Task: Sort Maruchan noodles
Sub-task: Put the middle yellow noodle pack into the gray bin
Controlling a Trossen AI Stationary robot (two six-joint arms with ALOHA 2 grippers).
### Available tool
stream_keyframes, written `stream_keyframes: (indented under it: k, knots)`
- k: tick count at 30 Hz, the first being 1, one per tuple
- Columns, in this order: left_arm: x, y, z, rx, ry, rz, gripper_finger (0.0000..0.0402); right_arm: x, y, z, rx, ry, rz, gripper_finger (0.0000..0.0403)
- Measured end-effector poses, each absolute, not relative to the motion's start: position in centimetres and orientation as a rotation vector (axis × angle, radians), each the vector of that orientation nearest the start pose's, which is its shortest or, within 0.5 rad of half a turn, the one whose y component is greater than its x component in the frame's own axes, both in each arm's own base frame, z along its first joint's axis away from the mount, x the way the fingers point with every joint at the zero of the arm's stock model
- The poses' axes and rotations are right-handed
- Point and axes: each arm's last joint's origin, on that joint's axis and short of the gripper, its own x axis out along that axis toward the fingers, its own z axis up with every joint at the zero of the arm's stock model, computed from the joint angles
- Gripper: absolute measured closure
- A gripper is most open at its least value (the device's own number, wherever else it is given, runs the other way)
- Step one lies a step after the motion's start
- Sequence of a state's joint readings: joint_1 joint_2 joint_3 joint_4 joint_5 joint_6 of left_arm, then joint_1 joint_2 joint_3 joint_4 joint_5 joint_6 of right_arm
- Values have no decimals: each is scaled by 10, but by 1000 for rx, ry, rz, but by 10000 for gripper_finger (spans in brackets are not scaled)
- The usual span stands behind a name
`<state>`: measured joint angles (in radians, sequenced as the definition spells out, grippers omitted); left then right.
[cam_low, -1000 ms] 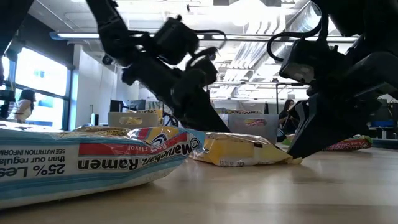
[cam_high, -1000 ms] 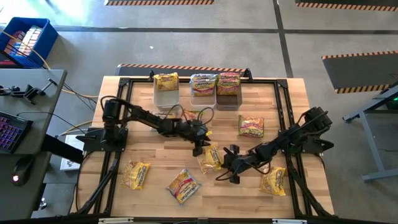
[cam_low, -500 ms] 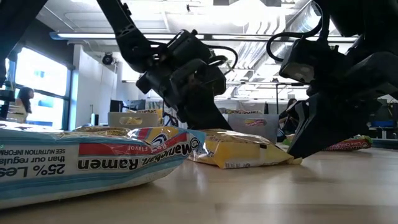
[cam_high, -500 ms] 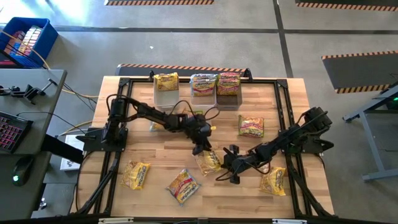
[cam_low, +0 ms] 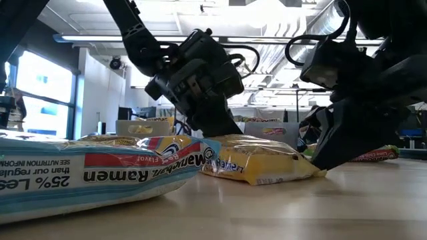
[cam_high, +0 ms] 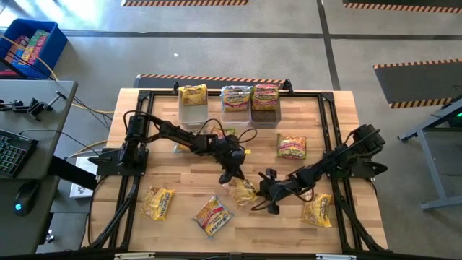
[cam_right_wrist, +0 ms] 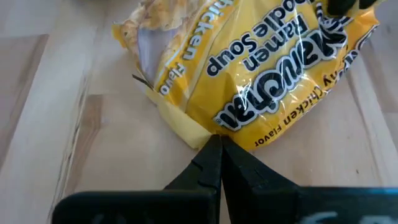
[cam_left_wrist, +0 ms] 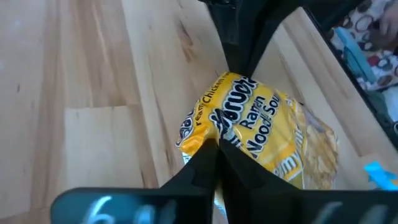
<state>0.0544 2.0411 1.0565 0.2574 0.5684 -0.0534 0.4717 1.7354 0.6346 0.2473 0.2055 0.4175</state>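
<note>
High view: left gripper [cam_high: 229,175] and right gripper [cam_high: 263,192] flank a yellow crinkly plastic ramen packet [cam_high: 242,190] mid-table on the pale wood-plank table [cam_high: 180,173].

Wrist views: left fingers pinch the packet's edge; right fingers pressed together, seemingly just touching it.

Low view: open ceiling, windows behind.

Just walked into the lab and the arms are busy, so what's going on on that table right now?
The two-arm robot is sorting ramen packets. Both grippers meet at one yellow chicken packet near the table's middle: the left gripper has its jaws shut on the packet's edge, and the right gripper, jaws shut, sits at the opposite edge. Three bins at the far side already hold packets, and loose packets lie around the wooden table, unsorted.
</note>
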Motion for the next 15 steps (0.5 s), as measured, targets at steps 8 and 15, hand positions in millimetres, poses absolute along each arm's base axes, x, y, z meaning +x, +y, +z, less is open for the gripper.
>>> stream_keyframes:
  k: [8,15]
  knots:
    - [395,1,108,-197,685,-490,401,253,123,127,89,734,-34,403]
    - [397,-2,114,-181,650,-493,401,242,114,120,257,616,-90,399]
